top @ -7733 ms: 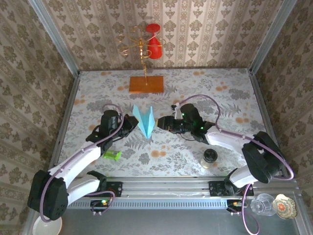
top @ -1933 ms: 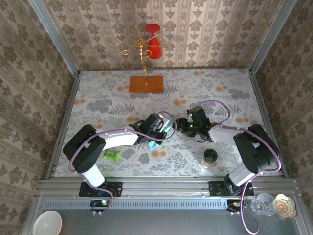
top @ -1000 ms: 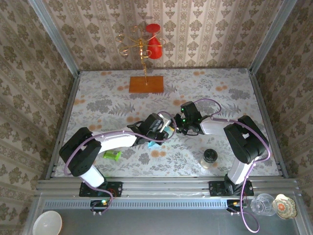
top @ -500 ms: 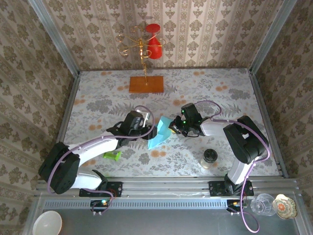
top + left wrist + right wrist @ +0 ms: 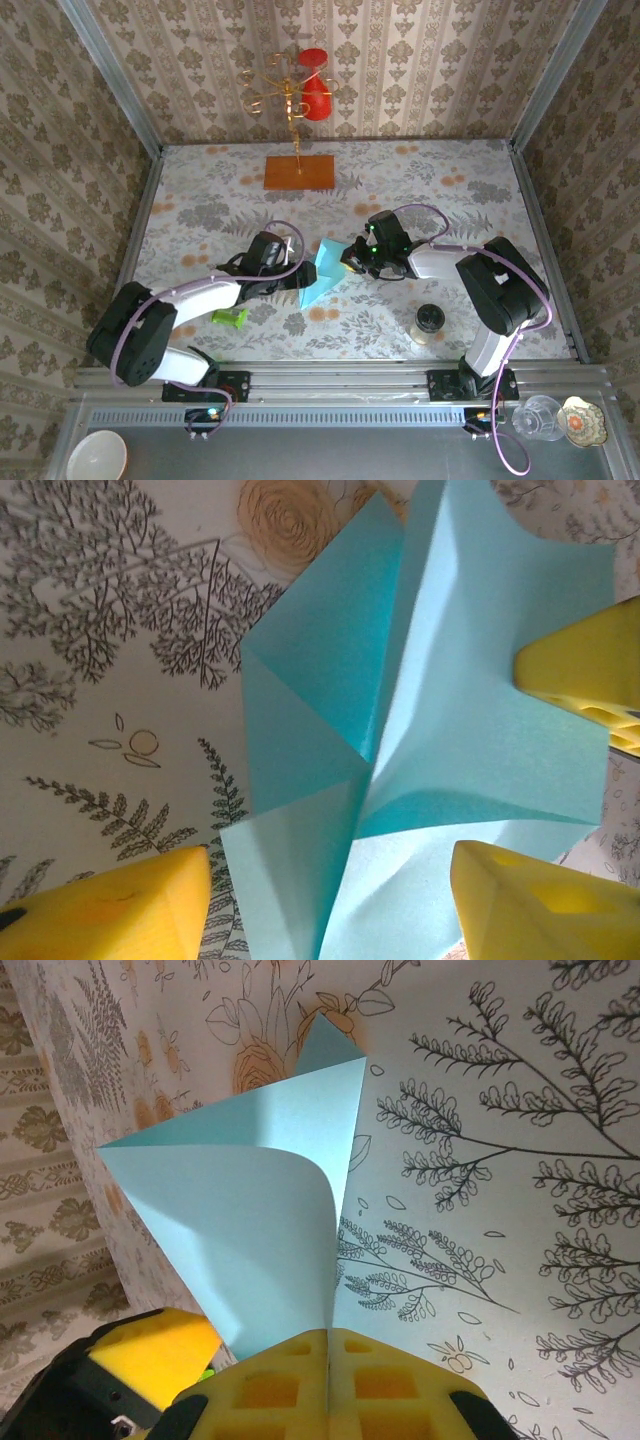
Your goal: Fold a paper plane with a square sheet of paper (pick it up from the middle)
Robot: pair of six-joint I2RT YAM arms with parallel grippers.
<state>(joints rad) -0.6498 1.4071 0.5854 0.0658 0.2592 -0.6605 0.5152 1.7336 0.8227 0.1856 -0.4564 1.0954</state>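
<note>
**A:** We're watching the paper plane [image 5: 325, 272]. One edge is sitting pinched in the right gripper [image 5: 352, 262], and the rest is fanning out ahead of its fingertips.

**B:** We're seeing those yellow pads [image 5: 270, 1390] pressing tight together on the paper. The left gripper [image 5: 300, 275] is standing with its fingers [image 5: 110, 905] spread wide, the folded paper lying between them, apparently touching neither.

**A:** Beneath both hands we're seeing the flowered table [image 5: 200, 200]. A green cylinder [image 5: 229, 317] is lying back behind the left gripper, beside its arm.
</note>
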